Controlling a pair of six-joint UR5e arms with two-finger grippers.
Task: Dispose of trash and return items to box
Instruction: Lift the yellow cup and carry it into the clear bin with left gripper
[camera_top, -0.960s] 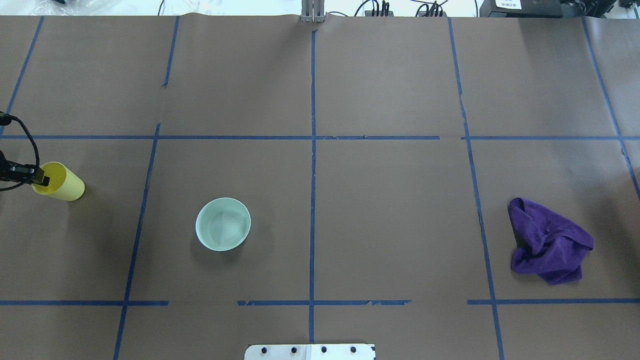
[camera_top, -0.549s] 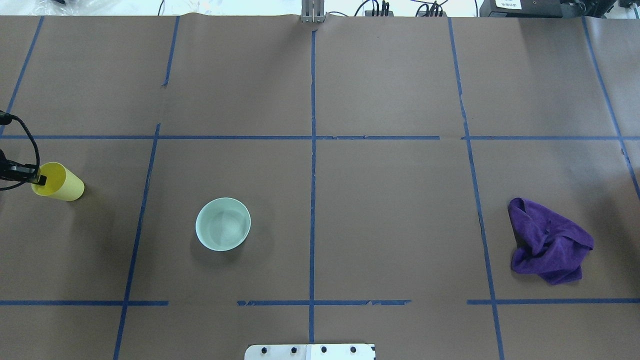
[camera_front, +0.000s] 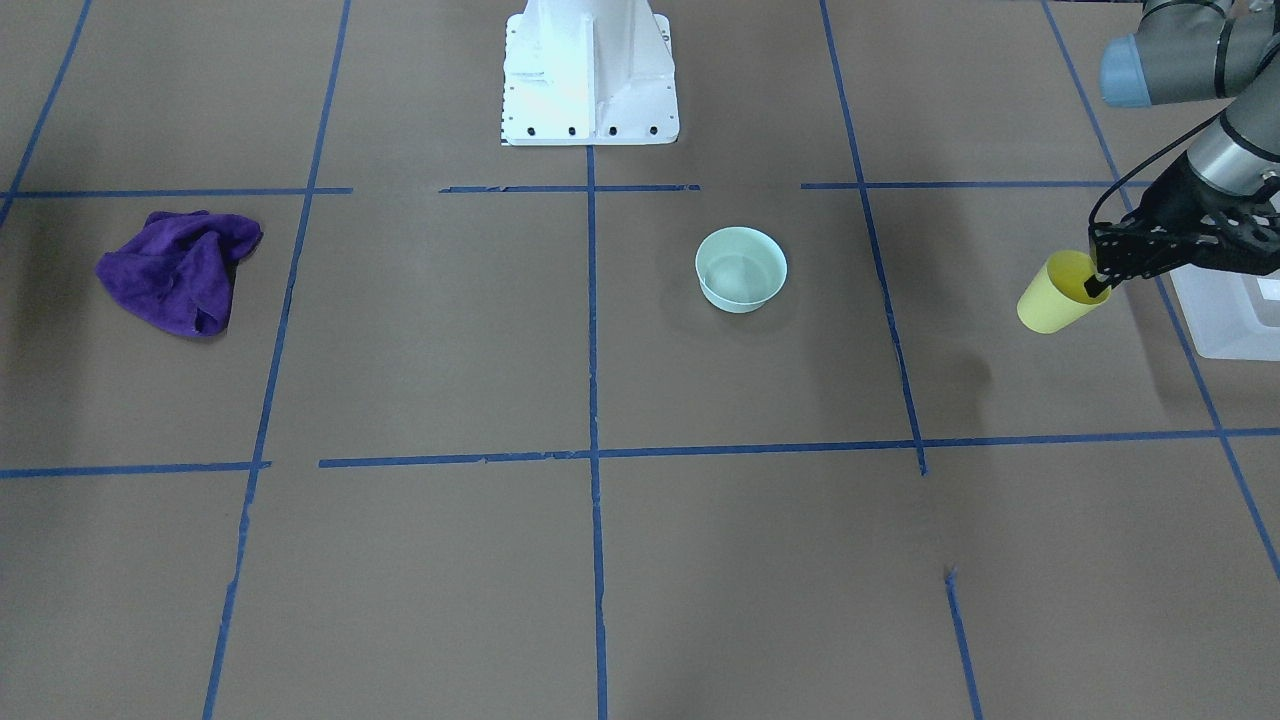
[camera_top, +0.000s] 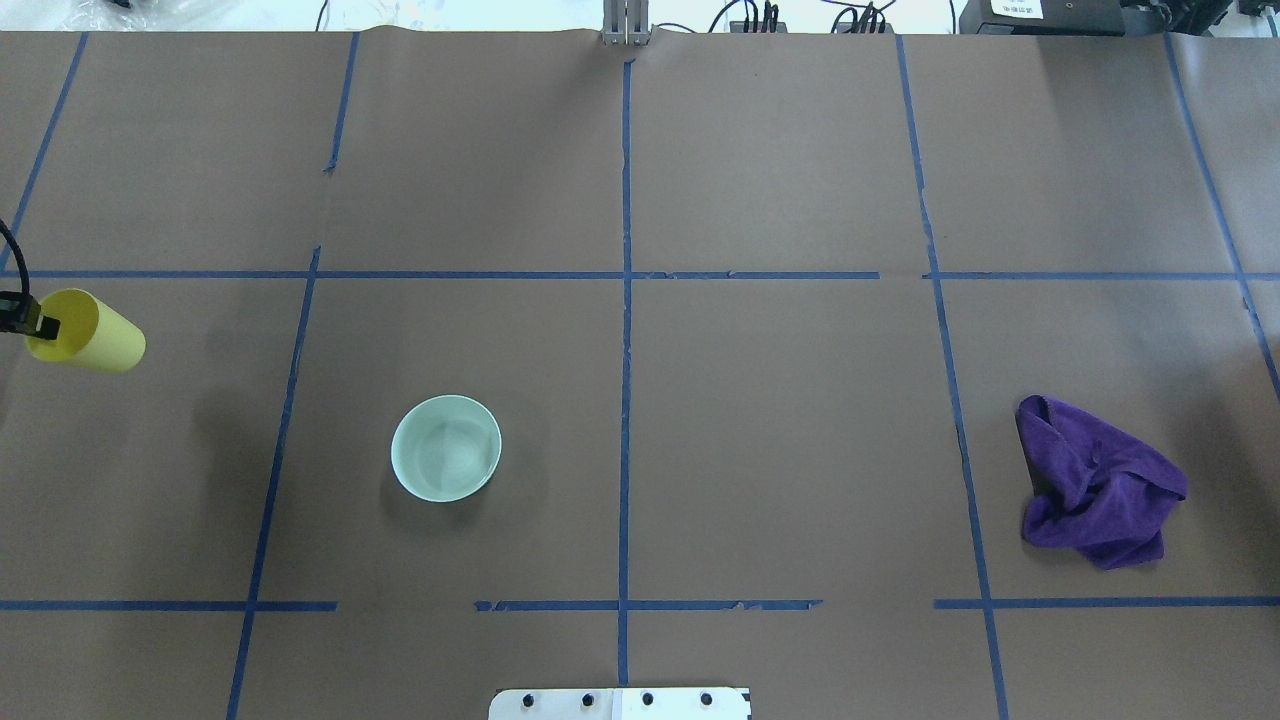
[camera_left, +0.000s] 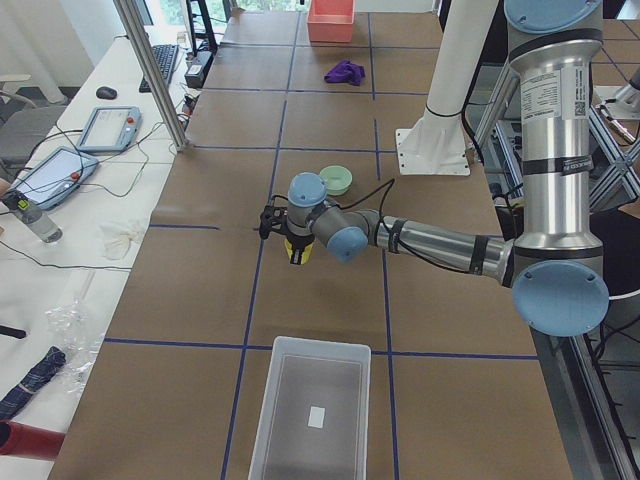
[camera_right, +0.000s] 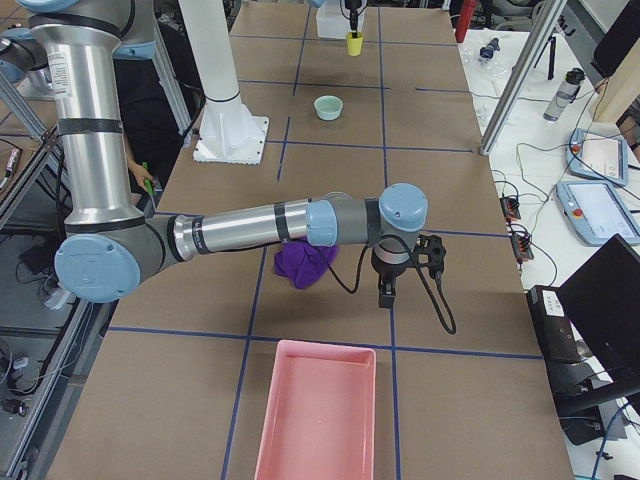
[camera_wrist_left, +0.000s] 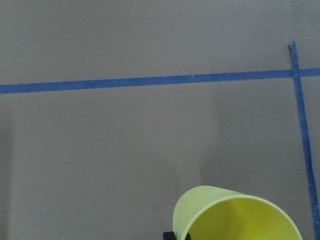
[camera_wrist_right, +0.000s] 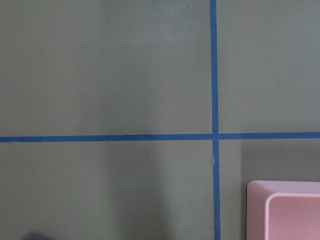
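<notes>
My left gripper (camera_front: 1098, 280) is shut on the rim of the yellow cup (camera_front: 1052, 298), one finger inside and one outside. It holds the cup tilted above the table, near the table's left end. The cup also shows in the overhead view (camera_top: 90, 335) and the left wrist view (camera_wrist_left: 235, 215). The mint-green bowl (camera_top: 446, 448) stands upright and empty on the table. The frosted-white box (camera_left: 315, 420) lies beyond the cup at the left end; its corner shows in the front view (camera_front: 1230, 320). My right gripper (camera_right: 385, 293) hangs over the table beside the purple cloth; I cannot tell if it is open or shut.
A crumpled purple cloth (camera_top: 1100, 490) lies on the right half of the table. A pink tray (camera_right: 315, 415) sits at the table's right end and shows in the right wrist view (camera_wrist_right: 287, 210). The white robot base (camera_front: 588, 70) stands at mid-table.
My left gripper has closed on the yellow cup and moved up with it. The bowl and the cloth have not moved.
</notes>
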